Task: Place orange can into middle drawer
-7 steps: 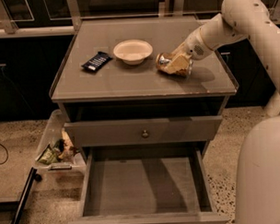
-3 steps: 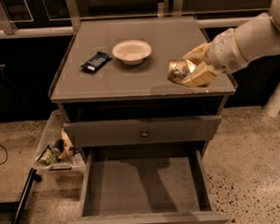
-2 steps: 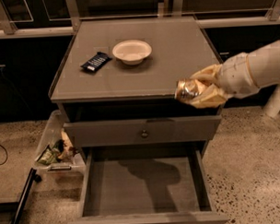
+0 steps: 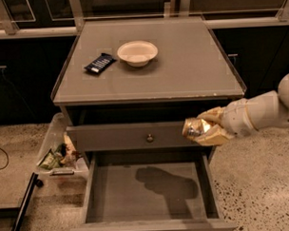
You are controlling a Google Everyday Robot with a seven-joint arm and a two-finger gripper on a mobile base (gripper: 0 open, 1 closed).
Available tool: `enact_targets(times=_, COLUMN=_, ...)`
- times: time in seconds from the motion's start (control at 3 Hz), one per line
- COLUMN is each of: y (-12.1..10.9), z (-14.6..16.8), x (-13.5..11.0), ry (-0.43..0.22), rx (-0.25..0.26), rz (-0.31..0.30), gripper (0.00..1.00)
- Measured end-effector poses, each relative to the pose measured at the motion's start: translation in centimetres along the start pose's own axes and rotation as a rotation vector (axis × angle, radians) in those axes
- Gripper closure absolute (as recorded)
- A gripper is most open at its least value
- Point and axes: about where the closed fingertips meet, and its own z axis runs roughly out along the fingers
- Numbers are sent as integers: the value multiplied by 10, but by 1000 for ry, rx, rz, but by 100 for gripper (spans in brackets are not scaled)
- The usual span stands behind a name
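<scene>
Gripper (image 4: 209, 131) fingers pinching orange can (image 4: 193, 127) by knobbed drawer front (image 4: 121, 136) rt end, above open middle drawer (image 4: 114, 199). Bowl (image 4: 137, 52) and snack pkt (image 4: 100, 63) on the top, well apart.

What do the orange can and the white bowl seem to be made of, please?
The orange can, held in the gripper over the open middle drawer, looks shiny metal: it glints. The bowl looks matte white, perhaps ceramic or plastic.

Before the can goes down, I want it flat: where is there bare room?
The wide grey middle drawer has a floor bare wall to wall. On the grey cabinet top, the right half and front strip are free; the white bowl and dark blue packet crowd the back left. The gripper holds the shiny orange can above the drawer's right side.
</scene>
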Motion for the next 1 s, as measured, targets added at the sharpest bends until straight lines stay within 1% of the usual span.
enact_targets(times=0.33, y=1, z=2, x=1, ry=0, rx=-4, rz=4, gripper=100)
enact_targets(times=0.67, y=8, z=23, x=12, ry=-20, rx=-29, rz=45, gripper=100)
enact_targets(times=1.0, y=35, z=76, x=43, ry=-46, rx=-76, rz=131, gripper=100)
